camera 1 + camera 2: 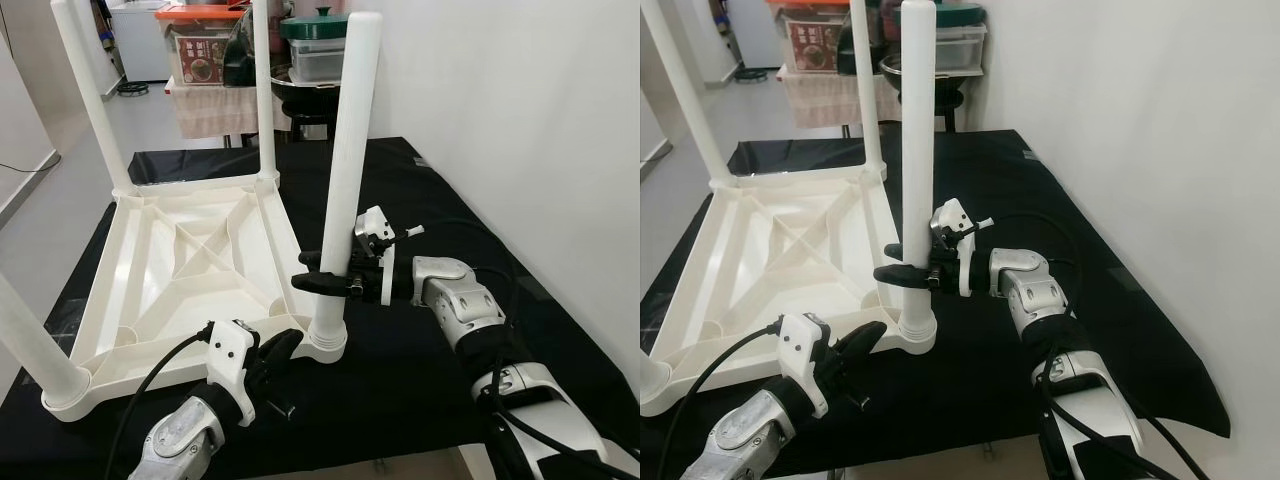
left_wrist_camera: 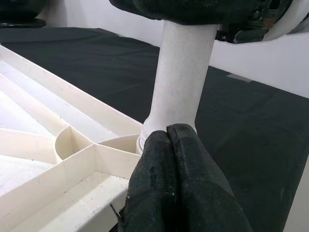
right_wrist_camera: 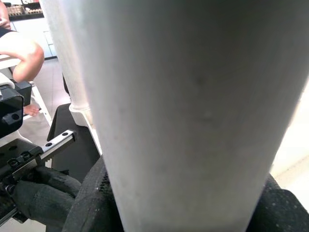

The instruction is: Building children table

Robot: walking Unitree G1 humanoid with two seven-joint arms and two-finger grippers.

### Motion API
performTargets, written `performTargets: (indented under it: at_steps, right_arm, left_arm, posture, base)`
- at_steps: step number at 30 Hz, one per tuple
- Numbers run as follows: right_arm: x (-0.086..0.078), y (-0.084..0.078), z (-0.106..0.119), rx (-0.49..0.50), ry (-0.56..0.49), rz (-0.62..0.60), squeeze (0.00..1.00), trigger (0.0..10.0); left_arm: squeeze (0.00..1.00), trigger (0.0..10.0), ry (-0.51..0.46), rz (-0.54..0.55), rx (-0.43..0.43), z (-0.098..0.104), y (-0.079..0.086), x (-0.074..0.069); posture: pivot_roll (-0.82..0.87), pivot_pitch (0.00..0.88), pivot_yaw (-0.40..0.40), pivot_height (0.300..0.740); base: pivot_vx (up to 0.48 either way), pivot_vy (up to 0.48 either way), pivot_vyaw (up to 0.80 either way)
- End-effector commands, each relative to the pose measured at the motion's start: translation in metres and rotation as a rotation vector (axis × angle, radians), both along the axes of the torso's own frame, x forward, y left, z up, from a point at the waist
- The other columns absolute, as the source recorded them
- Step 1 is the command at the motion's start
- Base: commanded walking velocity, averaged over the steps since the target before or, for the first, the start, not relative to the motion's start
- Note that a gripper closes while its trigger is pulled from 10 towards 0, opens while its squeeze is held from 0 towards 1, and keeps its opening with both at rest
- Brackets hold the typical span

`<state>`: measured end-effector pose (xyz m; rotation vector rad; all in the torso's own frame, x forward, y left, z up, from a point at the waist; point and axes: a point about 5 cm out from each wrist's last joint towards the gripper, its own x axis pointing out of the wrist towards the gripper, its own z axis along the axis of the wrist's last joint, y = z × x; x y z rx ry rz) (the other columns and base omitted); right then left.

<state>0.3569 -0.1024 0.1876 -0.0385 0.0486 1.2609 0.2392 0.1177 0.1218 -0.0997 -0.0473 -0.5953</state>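
Upturned table top (image 1: 190, 265): cream-white plastic, ribbed underside. Legs (image 1: 345, 180): plain white. Cloth (image 1: 460, 210) beneath: black, unpatterned. Left gripper (image 1: 275, 352) and right gripper (image 1: 325, 283): black fingers on silver arms. Storage box (image 1: 200, 45) beyond the cloth's far edge: orange lid.

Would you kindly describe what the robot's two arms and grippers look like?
Both arms are silver metal in rounded, jointed segments, with black cables running along them. The right arm ends in a white bracket and black housing; a thin white stub sticks out near it. The left arm carries a white block with small dark holes. Each gripper, left and right, has two long black fingers with a fabric-like covering.
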Motion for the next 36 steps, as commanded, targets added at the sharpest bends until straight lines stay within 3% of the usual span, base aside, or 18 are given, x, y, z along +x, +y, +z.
performTargets:
  at_steps: [1, 2, 3, 4, 5, 8, 9, 12, 17, 18, 20, 21, 25, 27, 30, 31, 36]
  right_arm:
    - [-0.005, 0.003, -0.011, 0.001, 0.027, -0.069, 0.00, 0.0]
    - [-0.005, 0.003, -0.011, 0.001, 0.027, -0.069, 0.00, 0.0]
    - [-0.005, 0.012, -0.024, -0.002, 0.026, -0.297, 0.00, 0.0]
    - [-0.005, 0.012, -0.024, -0.002, 0.026, -0.297, 0.00, 0.0]
    - [-0.027, 0.029, -0.049, 0.028, 0.065, -0.722, 0.00, 0.0]
    - [-0.036, 0.034, -0.049, -0.018, -0.010, -0.769, 0.00, 0.0]
    - [-0.033, 0.040, -0.038, 0.022, -0.045, -0.691, 0.00, 0.0]
    - [-0.029, 0.041, -0.048, 0.007, 0.044, -0.673, 0.00, 0.0]
    - [-0.034, 0.046, -0.051, -0.036, 0.049, -0.657, 0.00, 0.0]
    - [-0.035, 0.045, -0.049, -0.016, 0.076, -0.684, 0.00, 10.0]
    - [-0.037, 0.044, -0.048, 0.000, 0.096, -0.703, 0.00, 10.0]
    - [-0.038, 0.046, -0.046, 0.026, 0.120, -0.674, 1.00, 10.0]
    - [-0.035, 0.051, -0.033, 0.054, 0.089, -0.480, 1.00, 10.0]
    - [-0.032, 0.050, -0.029, 0.055, 0.075, -0.421, 1.00, 10.0]
    - [-0.029, 0.043, -0.019, 0.018, 0.013, -0.227, 0.97, 10.0]
    - [-0.028, 0.036, -0.016, -0.009, -0.003, -0.136, 0.00, 10.0]
    - [-0.025, 0.023, -0.010, -0.050, -0.011, -0.002, 0.00, 10.0]
  left_arm:
    - [0.00, 10.0, 0.000, 0.001, 0.007, -0.001, 0.000, -0.001]
    - [0.00, 10.0, 0.000, 0.001, 0.007, -0.001, 0.000, -0.001]
    - [0.00, 10.0, 0.000, 0.000, 0.007, -0.001, 0.000, -0.002]
    - [0.00, 10.0, 0.000, 0.000, 0.007, -0.001, 0.000, -0.002]
    - [0.00, 10.0, -0.001, 0.002, 0.007, 0.000, 0.002, -0.001]
    - [0.00, 10.0, -0.001, 0.002, 0.008, 0.001, 0.003, -0.001]
    - [0.00, 10.0, 0.001, 0.003, 0.010, 0.000, 0.005, 0.000]
    - [0.00, 10.0, 0.000, -0.006, 0.013, 0.000, 0.005, 0.002]
    - [0.00, 10.0, -0.007, 0.007, 0.016, 0.001, 0.006, 0.003]
    - [0.00, 10.0, -0.008, 0.011, 0.015, 0.002, 0.006, 0.003]
    - [0.00, 10.0, -0.009, 0.014, 0.015, 0.002, 0.006, 0.003]
    - [0.00, 10.0, -0.010, 0.015, 0.014, 0.002, 0.005, 0.003]
    - [0.00, 10.0, -0.009, 0.012, 0.012, 0.003, 0.005, 0.004]
    - [0.00, 10.0, -0.008, 0.010, 0.011, 0.003, 0.005, 0.004]
    - [0.00, 10.0, -0.009, 0.009, 0.011, 0.003, 0.004, 0.004]
    - [0.00, 10.0, -0.009, 0.010, 0.011, 0.003, 0.004, 0.004]
    - [0.00, 10.0, -0.010, 0.012, 0.011, 0.003, 0.004, 0.004]
  posture:
    - [0.02, 0.000, -0.057, 0.740]
    - [0.02, 0.000, -0.057, 0.740]
    - [0.02, 0.000, -0.062, 0.740]
    - [0.02, 0.000, -0.062, 0.740]
    - [0.01, 0.000, -0.045, 0.740]
    - [0.01, 0.000, -0.045, 0.740]
    - [-0.01, 0.000, -0.020, 0.740]
    - [0.01, 0.000, -0.037, 0.740]
    - [0.01, 0.000, -0.032, 0.740]
    - [0.01, 0.000, -0.037, 0.740]
    - [0.01, 0.000, -0.037, 0.740]
    - [0.01, 0.000, -0.036, 0.740]
    - [0.01, 0.000, -0.035, 0.740]
    - [0.02, 0.000, -0.037, 0.740]
    - [0.02, 0.000, -0.039, 0.740]
    - [0.03, 0.000, -0.049, 0.740]
    - [0.03, 0.000, -0.051, 0.740]
  base:
    - [0.000, 0.000, 0.00]
    - [0.000, 0.000, 0.00]
    - [0.000, 0.000, 0.00]
    - [0.000, 0.000, 0.00]
    - [0.000, 0.000, 0.00]
    - [0.000, 0.000, 0.00]
    - [0.000, 0.000, 0.00]
    - [0.000, 0.000, 0.00]
    - [0.000, 0.000, 0.00]
    - [0.000, 0.000, 0.00]
    - [0.000, 0.000, 0.00]
    - [0.000, 0.000, 0.00]
    - [0.000, 0.000, 0.00]
    - [0.000, 0.000, 0.00]
    - [0.000, 0.000, 0.00]
    - [0.000, 0.000, 0.00]
    - [0.000, 0.000, 0.00]
